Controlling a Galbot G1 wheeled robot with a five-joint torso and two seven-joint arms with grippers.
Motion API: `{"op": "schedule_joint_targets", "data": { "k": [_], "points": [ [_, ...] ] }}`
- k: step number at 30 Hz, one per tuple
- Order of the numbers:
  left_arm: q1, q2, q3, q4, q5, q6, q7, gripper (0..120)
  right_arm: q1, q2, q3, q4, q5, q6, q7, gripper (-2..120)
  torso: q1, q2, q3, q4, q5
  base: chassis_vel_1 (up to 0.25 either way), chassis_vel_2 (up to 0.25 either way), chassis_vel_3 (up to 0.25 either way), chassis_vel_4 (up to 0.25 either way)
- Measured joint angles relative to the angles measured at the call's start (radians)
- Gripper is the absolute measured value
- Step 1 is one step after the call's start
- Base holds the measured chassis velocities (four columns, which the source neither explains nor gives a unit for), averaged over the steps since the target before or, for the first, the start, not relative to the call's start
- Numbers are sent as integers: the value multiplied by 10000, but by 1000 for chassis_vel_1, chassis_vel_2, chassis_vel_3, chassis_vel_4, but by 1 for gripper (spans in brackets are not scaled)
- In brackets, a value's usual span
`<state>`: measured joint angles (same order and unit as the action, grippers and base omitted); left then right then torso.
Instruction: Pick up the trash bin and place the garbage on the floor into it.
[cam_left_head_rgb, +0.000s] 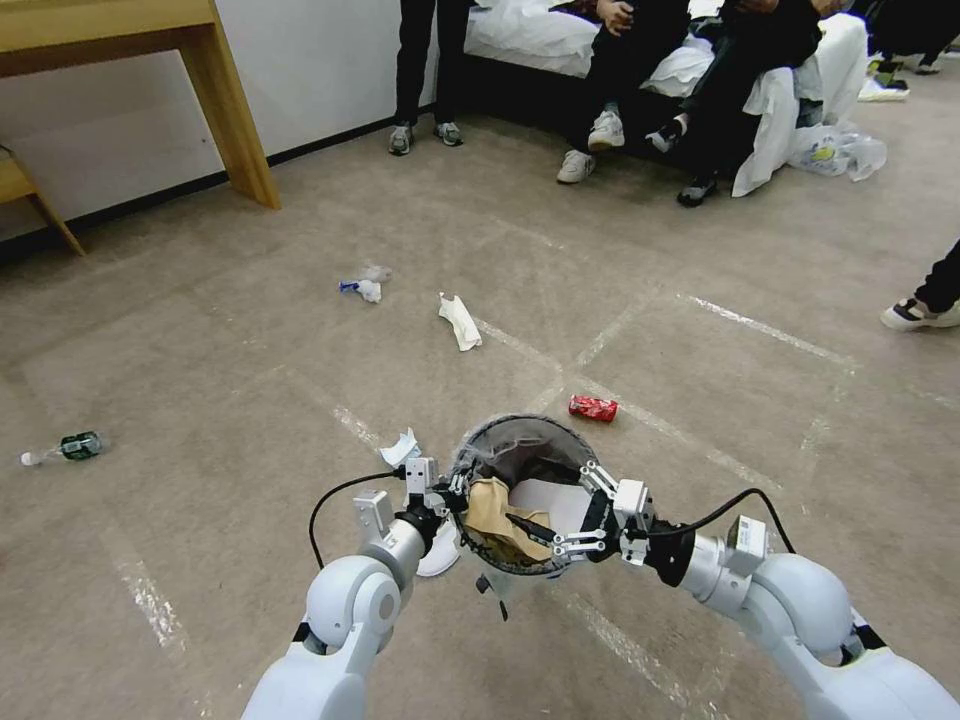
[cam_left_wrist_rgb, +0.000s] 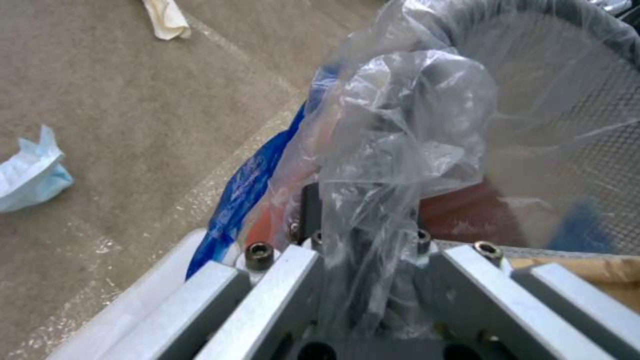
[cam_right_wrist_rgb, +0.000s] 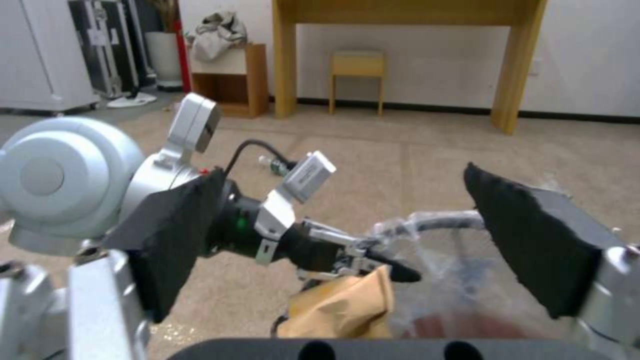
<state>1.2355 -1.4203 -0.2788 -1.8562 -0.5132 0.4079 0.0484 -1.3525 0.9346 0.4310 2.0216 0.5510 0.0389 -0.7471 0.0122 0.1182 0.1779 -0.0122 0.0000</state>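
My left gripper (cam_left_head_rgb: 452, 492) is clamped on the rim of the trash bin (cam_left_head_rgb: 520, 440), a small round mesh bucket lined with crinkly clear plastic, held above the beige carpet floor (cam_left_head_rgb: 250, 400) just ahead of me. My right gripper (cam_left_head_rgb: 585, 510) hangs over the bin's opposite side, its black-padded fingers (cam_right_wrist_rgb: 533, 245) spread wide and holding nothing. A crumpled brown paper bag (cam_left_head_rgb: 500, 515) and something flat and white already lie inside. The left wrist view brings out the bag's blue and red print (cam_left_wrist_rgb: 467, 210); the right wrist view catches a wooden table (cam_right_wrist_rgb: 400, 15) and stool (cam_right_wrist_rgb: 357, 67) by the wall. Around me lie a crushed red can (cam_left_head_rgb: 593, 407), white tissues (cam_left_head_rgb: 459, 322), a wrapper (cam_left_head_rgb: 365, 285) and a small bottle (cam_left_head_rgb: 70, 447). Worn tape lines cross the carpet.
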Motion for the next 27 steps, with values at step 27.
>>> {"op": "schedule_joint_targets", "data": {
  "k": [27],
  "points": [
    [738, 86, -982, -743, 146, -209, -366, 1, -832, 824, 1438, -252, -347, 196, 623, 100, 0, 0, 0, 0, -1, 0, 0, 0, 0]
  ]
}}
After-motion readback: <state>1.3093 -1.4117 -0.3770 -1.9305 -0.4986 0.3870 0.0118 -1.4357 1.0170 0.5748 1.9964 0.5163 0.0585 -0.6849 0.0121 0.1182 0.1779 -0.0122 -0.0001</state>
